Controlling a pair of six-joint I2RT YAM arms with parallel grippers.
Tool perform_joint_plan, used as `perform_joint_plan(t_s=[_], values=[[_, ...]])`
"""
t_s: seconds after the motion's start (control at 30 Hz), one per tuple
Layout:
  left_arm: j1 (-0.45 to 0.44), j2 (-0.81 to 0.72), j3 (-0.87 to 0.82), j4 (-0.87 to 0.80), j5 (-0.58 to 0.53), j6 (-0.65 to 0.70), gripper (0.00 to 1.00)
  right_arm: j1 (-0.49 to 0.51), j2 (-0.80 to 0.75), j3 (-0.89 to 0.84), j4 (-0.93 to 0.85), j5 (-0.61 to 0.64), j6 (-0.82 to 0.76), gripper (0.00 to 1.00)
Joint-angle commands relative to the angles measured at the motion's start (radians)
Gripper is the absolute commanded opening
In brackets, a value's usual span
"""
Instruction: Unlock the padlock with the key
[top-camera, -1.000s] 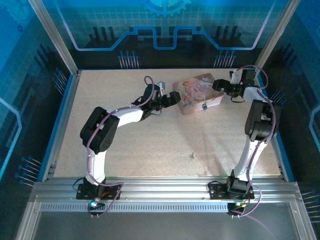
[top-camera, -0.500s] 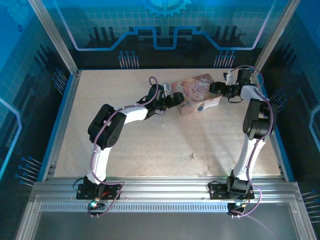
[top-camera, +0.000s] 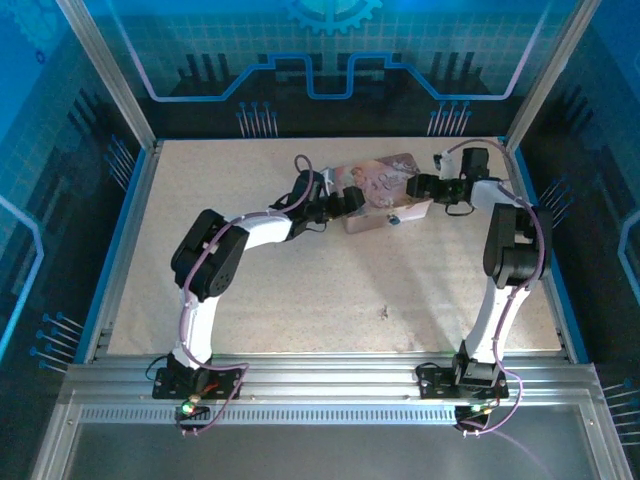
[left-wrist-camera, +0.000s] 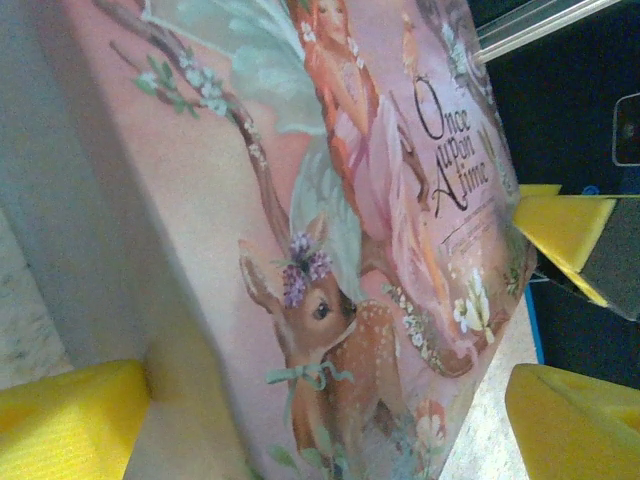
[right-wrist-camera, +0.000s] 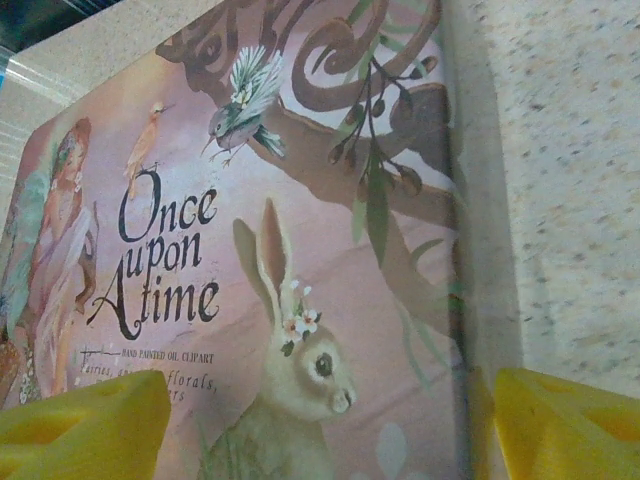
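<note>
So the speckled beige bench (top-camera: 250, 280) is where it all sits. The biggest thing on it, the pink illustrated rectangular tin box (top-camera: 380, 185), has been shoved a bit to the left and turned slightly compared with a second ago, with both arms drawn in tighter around it. It's now bracketed from both ends. The left gripper (top-camera: 351, 199) is set at its left end with jaws spread wide. In the left wrist view one of its yellow pads (left-wrist-camera: 70, 420) is seen right against the side wall and the other just past the opposite edge, so whether the tin box is actually squeezed can't be told. The right gripper (top-camera: 418, 187) has been brought in from the right and narrowed a little, but it's spread too, one pad over the lid and one beside the wall, with nothing pinched as far as can be made out. The tiny blue-bodied padlock (top-camera: 393, 218) is hung at the tin box's near edge and has been carried left with it. What's taken to be the tiny dull grey metal key (top-camera: 383, 313), a dark sliver, is lying on bare bench well apart from the tin box, nearer the arm bases. Judged from that, only steadying has been done. The key isn't picked up, so the unlocking itself is all still to come.
</note>
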Motion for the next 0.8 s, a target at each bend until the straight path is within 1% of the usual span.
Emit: perform_joint_plan(t_s=[0.0,0.23,0.4,0.63,0.77], values=[[-0.013,-0.084,-0.067,0.016,0.028,0.031,0.94,0.086,-0.066,-0.061,0.010,-0.088,0.040,0.84],[0.000,-0.233,-0.248,0.033,0.013,0.043,0.94,0.176,-0.164,-0.198,0.066,-0.063,0.071,0.84],[0.008,-0.356,-0.388,0.027,-0.019,0.055,0.94,0.250,-0.228,-0.285,0.111,-0.038,0.104,0.84],[0.037,-0.503,-0.554,0.006,-0.047,0.051,0.95,0.357,-0.260,-0.335,0.140,0.007,0.149,0.84],[0.072,-0.565,-0.631,-0.002,-0.059,0.039,0.95,0.416,-0.266,-0.356,0.160,0.032,0.181,0.85]])
